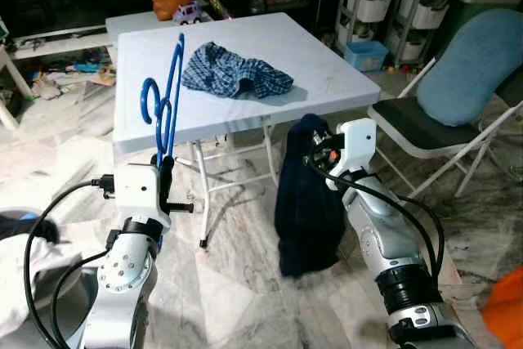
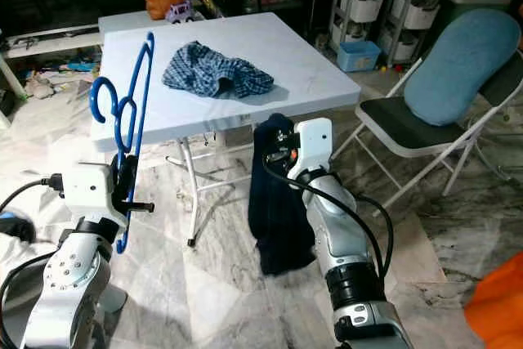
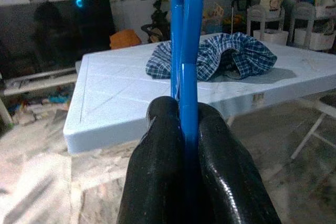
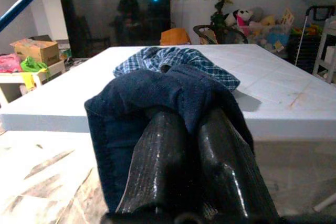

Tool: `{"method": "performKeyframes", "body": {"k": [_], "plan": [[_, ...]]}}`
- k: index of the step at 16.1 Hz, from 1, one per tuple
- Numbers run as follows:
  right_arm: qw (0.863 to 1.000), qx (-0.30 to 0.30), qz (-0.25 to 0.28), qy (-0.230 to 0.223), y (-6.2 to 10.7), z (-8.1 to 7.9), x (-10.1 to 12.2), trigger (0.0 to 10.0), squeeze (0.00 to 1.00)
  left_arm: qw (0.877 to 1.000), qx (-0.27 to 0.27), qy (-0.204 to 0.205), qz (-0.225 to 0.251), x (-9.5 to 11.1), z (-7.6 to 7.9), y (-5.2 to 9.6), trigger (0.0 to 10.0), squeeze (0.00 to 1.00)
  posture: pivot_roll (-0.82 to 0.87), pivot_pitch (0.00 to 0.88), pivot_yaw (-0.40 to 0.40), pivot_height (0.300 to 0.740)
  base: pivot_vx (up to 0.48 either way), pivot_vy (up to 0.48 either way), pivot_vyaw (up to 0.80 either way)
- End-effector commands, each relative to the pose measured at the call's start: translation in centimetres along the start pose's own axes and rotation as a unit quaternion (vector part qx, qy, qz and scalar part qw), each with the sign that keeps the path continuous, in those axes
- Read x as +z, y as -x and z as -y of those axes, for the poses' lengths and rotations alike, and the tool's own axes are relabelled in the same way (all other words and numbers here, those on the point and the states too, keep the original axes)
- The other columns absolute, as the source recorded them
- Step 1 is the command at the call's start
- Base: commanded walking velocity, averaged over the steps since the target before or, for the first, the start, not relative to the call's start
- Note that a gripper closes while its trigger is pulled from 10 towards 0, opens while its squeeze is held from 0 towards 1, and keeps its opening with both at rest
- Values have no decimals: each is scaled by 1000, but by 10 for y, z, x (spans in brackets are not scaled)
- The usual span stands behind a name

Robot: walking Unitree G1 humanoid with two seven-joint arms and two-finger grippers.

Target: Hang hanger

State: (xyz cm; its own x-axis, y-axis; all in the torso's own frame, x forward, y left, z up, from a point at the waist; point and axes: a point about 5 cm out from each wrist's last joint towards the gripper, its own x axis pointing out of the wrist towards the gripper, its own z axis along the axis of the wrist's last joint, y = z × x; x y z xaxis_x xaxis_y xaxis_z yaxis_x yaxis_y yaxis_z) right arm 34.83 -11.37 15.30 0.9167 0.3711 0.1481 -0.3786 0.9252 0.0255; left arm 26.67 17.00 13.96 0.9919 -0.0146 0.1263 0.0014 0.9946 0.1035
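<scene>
A blue plastic hanger (image 1: 166,97) stands upright in front of the white folding table (image 1: 147,124), its hook at the left. My left gripper (image 1: 166,171) is shut on its lower part; the left wrist view has the fingers (image 3: 163,145) pinching the blue bars (image 3: 185,51). My right gripper (image 1: 317,146) is shut on the top of a dark navy garment (image 1: 306,202), which hangs down toward the floor beside the table's front corner. In the right wrist view the navy cloth (image 4: 157,95) drapes over the fingers (image 4: 215,150).
A blue checked cloth (image 1: 235,73) lies crumpled on the table. A folding chair (image 1: 425,120) with a blue cushion (image 1: 470,63) stands to the right. Shelving units (image 1: 384,6) and clutter line the back. An orange object (image 1: 502,300) sits at the lower right on the marble floor.
</scene>
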Motion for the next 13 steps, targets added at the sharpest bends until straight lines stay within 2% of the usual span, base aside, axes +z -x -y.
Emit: {"method": "performKeyframes", "body": {"k": [1,6,13], "plan": [[999,12,30,1,-5,-3,15,10000,0,1000,2,-11,9,3,-5,-3,10000,0,47,25,23,740,352,0,0],[999,20,40,3,-8,-4,22,10000,0,1000,18,-9,22,11,-17,-10,10000,0,51,26,17,740,354,0,161],[998,31,49,11,-11,-5,28,10000,0,999,19,5,41,24,-11,-15,10000,0,48,30,12,740,356,0,0]]}}
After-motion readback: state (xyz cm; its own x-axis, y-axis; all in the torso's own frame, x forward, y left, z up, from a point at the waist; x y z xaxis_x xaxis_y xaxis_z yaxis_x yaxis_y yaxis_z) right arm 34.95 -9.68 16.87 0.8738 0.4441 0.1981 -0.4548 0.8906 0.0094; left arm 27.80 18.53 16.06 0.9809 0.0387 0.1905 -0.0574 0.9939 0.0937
